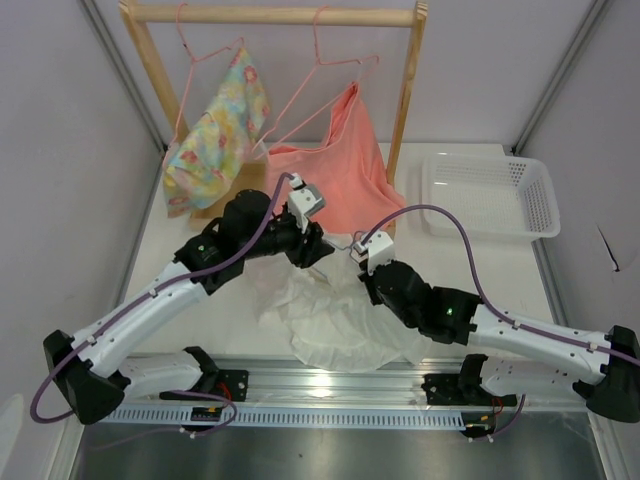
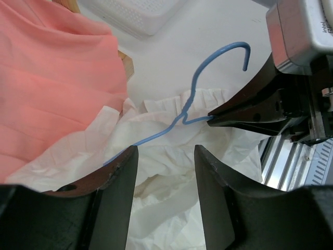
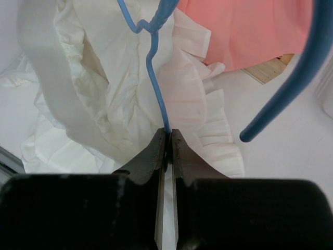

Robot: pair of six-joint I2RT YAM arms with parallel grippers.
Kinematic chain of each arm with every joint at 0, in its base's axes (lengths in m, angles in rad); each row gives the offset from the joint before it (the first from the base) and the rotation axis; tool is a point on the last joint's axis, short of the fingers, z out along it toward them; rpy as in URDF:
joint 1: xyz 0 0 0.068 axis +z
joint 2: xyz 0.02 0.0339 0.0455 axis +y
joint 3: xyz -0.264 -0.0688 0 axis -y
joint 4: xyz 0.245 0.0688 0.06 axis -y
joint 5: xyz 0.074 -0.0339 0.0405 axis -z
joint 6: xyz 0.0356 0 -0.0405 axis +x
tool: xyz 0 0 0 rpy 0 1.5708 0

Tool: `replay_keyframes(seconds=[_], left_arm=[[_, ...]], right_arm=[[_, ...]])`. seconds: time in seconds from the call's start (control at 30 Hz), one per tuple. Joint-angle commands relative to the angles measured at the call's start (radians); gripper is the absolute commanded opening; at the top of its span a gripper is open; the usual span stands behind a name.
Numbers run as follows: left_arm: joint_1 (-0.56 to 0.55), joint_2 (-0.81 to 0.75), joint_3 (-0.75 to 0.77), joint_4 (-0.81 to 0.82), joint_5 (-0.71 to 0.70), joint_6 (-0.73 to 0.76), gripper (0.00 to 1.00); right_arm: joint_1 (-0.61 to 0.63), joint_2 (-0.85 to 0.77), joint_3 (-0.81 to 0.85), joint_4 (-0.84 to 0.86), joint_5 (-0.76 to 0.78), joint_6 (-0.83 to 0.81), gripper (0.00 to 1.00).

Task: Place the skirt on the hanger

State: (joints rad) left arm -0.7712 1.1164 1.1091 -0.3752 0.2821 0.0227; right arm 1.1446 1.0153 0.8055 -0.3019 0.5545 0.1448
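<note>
Skirt (image 1: 335,320) plain white; hanger (image 3: 304,73) light blue wire. Garment (image 1: 345,170) salmon-pink, plain; other garment (image 1: 215,135) floral, yellow-green with pink and blue. Wire hangers (image 1: 310,116) pink, rack (image 1: 275,14) pale wood, lattice basket (image 1: 490,195) white. Arms (image 1: 150,300) white with black joints, cables (image 1: 430,207) purple

Bright even light, rail (image 1: 330,378) glaring, left hand (image 2: 165,153) slightly blurred.

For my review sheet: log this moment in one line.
right gripper: shut on hanger | left gripper: open | skirt: heaped on table, under hanger
</note>
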Motion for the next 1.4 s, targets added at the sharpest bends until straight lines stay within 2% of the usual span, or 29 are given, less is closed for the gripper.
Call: replay_keyframes(seconds=[0.0, 0.13, 0.3, 0.87, 0.93, 1.13, 1.23, 1.27, 1.37], left_arm=[[0.087, 0.010, -0.005, 0.082, 0.256, 0.085, 0.54], [0.122, 0.075, 0.011, 0.146, 0.386, 0.100, 0.58], [0.122, 0.186, 0.084, 0.121, 0.520, 0.112, 0.59], [0.099, 0.313, 0.047, 0.306, 0.543, 0.037, 0.56], [0.095, 0.324, 0.040, 0.321, 0.531, 0.031, 0.53], [0.078, 0.349, 0.043, 0.354, 0.537, 0.002, 0.33], [0.072, 0.355, 0.044, 0.351, 0.539, -0.004, 0.15], [0.072, 0.353, 0.046, 0.345, 0.542, -0.012, 0.02], [0.070, 0.333, 0.025, 0.366, 0.526, -0.058, 0.00]], right_arm=[[-0.008, -0.026, 0.035, 0.046, -0.014, -0.011, 0.00], [-0.011, -0.026, 0.040, 0.037, -0.022, -0.007, 0.00], [-0.013, -0.032, 0.040, 0.027, -0.021, 0.001, 0.00], [-0.013, -0.052, 0.037, 0.011, -0.018, 0.013, 0.00], [-0.013, -0.055, 0.037, 0.010, -0.018, 0.012, 0.00], [-0.013, -0.073, 0.035, 0.004, -0.016, 0.010, 0.00], [-0.014, -0.083, 0.034, -0.002, -0.010, 0.012, 0.00], [-0.014, -0.084, 0.034, -0.003, -0.010, 0.012, 0.00], [-0.017, -0.093, 0.040, -0.014, 0.002, 0.024, 0.00]])
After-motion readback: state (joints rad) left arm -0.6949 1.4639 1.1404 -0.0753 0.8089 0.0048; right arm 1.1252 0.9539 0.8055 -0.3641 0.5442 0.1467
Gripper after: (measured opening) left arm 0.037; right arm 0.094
